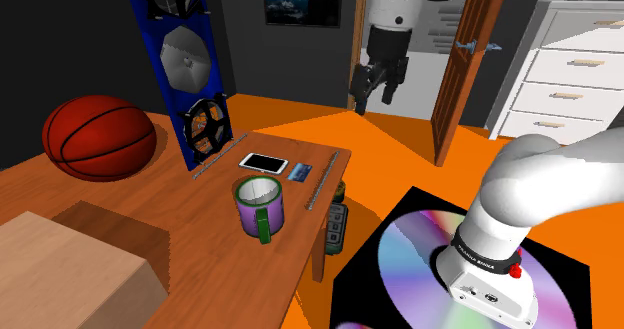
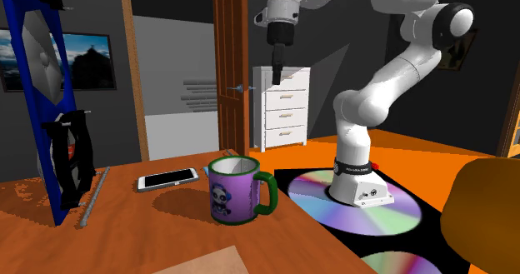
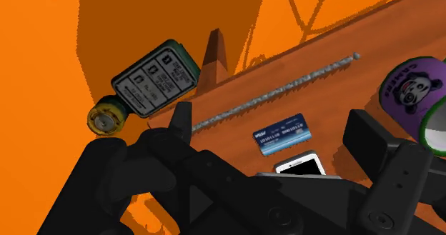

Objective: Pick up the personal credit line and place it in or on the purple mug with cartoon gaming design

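Gripper [image 1: 376,97] is spread wide, nothing between the jaws. It hangs high, out past the table's far edge and above the orange floor [image 1: 400,157]. In the wrist view the gripper [image 3: 271,121] looks down with the credit card [image 3: 283,134] framed between its two fingers, well below and not touched.

Credit card [image 1: 299,172] lies flat on the wooden table [image 1: 150,207], blue printed face up. It sits just beside a white smartphone [image 1: 264,163], between the phone and the grey strip [image 1: 320,189] along the table edge. The purple mug [image 1: 260,207] stands upright near the card, with a green handle, a white inside and a panda-like cartoon face [image 3: 409,91].

Also on the table: a basketball [image 1: 98,137], a blue upright rack [image 1: 185,57] and a cardboard box [image 1: 60,277]. A dark green labelled device [image 3: 154,76] lies on the floor by the table leg. Room: a wooden door [image 1: 470,67], a white dresser [image 1: 570,77], and a rainbow disc-print mat [image 1: 410,247] under the stand.

Card's long axis runs roughly along the grey strip [image 3: 279,91], slightly skewed to it. Can't tell which end is the print's top.
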Robot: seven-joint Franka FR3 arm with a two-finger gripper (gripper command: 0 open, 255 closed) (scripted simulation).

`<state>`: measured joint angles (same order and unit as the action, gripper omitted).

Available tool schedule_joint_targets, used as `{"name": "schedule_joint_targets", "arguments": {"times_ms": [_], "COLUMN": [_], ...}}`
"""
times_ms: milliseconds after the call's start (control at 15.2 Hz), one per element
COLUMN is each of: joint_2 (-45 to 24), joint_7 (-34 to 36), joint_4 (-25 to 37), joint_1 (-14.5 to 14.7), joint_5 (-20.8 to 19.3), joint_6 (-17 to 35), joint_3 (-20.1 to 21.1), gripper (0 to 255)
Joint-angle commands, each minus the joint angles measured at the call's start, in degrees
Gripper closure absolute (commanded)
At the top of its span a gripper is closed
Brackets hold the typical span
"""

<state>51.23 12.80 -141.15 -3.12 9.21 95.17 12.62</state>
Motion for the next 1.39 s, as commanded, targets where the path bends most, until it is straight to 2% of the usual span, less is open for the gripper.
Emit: {"name": "schedule_joint_targets", "arguments": {"times_ms": [0,198,396,660,792,924,1056,1254,1320], "joint_2": [0.0,-1.2,-4.3,-10.1,-13.2,-16.1,-18.3,-18.9,-18.4], "joint_7": [7.1,17.4,28.1,43.4,51.4,59.6,67.7,78.2,78.7], "joint_4": [-3.1,-5.8,-6.8,-5.6,-4.0,-1.8,0.9,5.9,6.4], "joint_1": [-1.4,-4.0,-7.9,-16.5,-22.6,-30.1,-39.2,-54.9,-56.5], "joint_5": [1.3,2.4,2.5,0.5,-1.7,-4.5,-7.5,-10.6,-10.3], "joint_6": [5.6,12.8,19.6,27.5,30.6,32.9,34.5,35.3,35.4], "joint_3": [5.0,12.6,20.9,33.2,40.2,47.9,56.5,70.7,72.0], "gripper": [0,0,0,0,0,0,0,0,0]}}
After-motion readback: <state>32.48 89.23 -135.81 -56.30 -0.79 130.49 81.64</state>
